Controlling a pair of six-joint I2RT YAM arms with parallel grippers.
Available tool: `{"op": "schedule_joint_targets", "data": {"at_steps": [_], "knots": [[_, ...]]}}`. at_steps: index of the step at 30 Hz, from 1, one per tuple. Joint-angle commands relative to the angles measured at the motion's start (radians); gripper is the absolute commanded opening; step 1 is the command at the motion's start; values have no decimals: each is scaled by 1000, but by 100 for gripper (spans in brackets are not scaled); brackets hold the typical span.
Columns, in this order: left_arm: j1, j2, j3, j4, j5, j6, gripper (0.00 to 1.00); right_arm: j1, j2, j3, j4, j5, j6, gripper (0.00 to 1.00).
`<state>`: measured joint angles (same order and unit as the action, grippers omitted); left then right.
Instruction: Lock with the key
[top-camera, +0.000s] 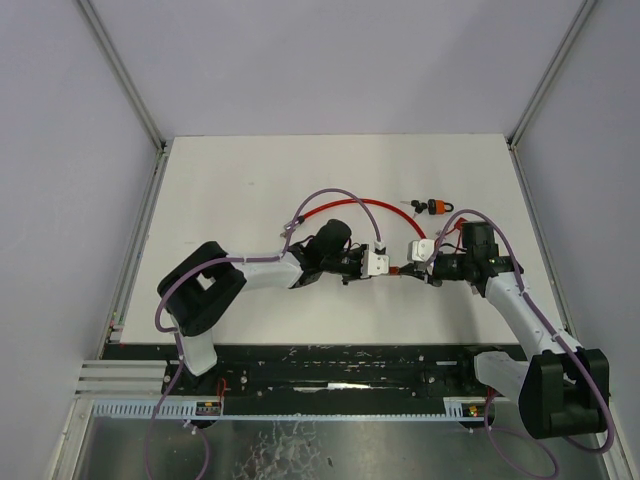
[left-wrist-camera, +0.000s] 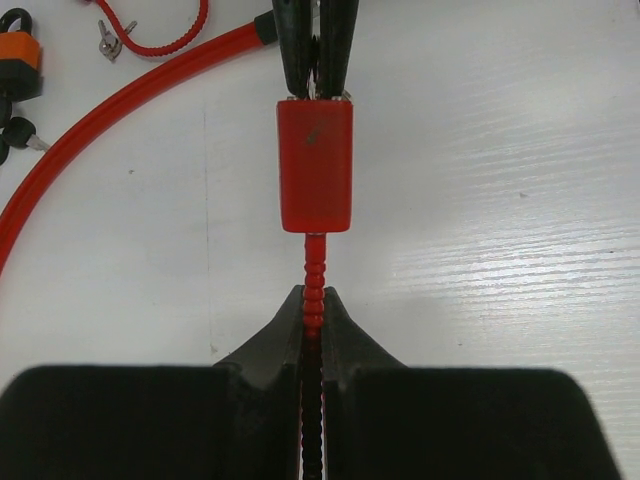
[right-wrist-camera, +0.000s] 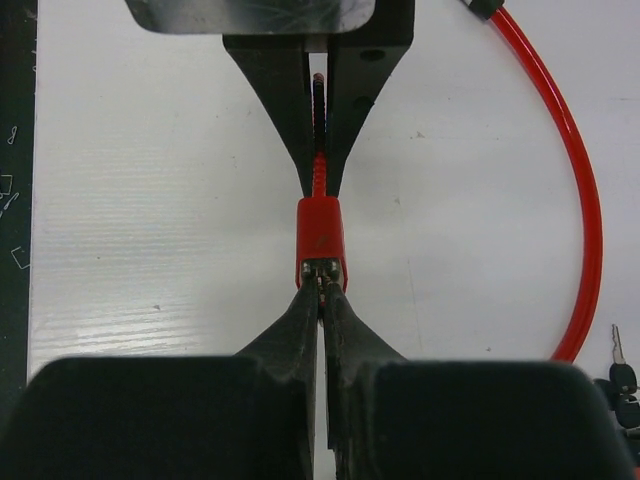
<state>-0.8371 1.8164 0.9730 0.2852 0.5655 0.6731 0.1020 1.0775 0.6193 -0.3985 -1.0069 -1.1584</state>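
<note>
A red lock body (left-wrist-camera: 314, 165) on a red cable (left-wrist-camera: 120, 100) hangs just above the white table between my two grippers. My left gripper (left-wrist-camera: 313, 292) is shut on the ribbed red cable end that runs into the lock body (top-camera: 402, 270). From the other side my right gripper (right-wrist-camera: 322, 285) is shut at the metal face of the lock body (right-wrist-camera: 320, 235). A thin metal bit, the key, shows between its tips; most of it is hidden. Another, thicker red cable (right-wrist-camera: 585, 200) loops away behind.
An orange padlock (top-camera: 435, 207) with black-headed keys (right-wrist-camera: 618, 350) lies at the back right, near the cable loop (top-camera: 350, 205). A small silver key (left-wrist-camera: 110, 38) on a thin red cord (left-wrist-camera: 170, 40) lies beside it. A black rail (top-camera: 330, 375) runs along the near edge.
</note>
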Motion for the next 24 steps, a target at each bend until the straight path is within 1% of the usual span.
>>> {"op": "schedule_joint_targets", "data": {"at_steps": [1, 4, 12, 17, 22, 24], "knots": [[5, -18, 7, 56, 10, 13, 0, 7, -18, 26, -71, 2, -58, 3], [2, -15, 10, 52, 10, 15, 0, 7, -11, 23, -56, 10, -35, 9], [0, -8, 16, 39, 0, 22, 0, 12, -1, 14, -28, 38, -13, 21], [0, -8, 16, 41, 5, 22, 0, 19, 4, 11, -25, 46, -15, 15], [-3, -4, 22, 34, 7, 24, 0, 30, 1, 1, -7, 21, -13, 15], [-1, -5, 21, 35, 13, 25, 0, 38, 1, -3, 4, 22, -12, 12]]}}
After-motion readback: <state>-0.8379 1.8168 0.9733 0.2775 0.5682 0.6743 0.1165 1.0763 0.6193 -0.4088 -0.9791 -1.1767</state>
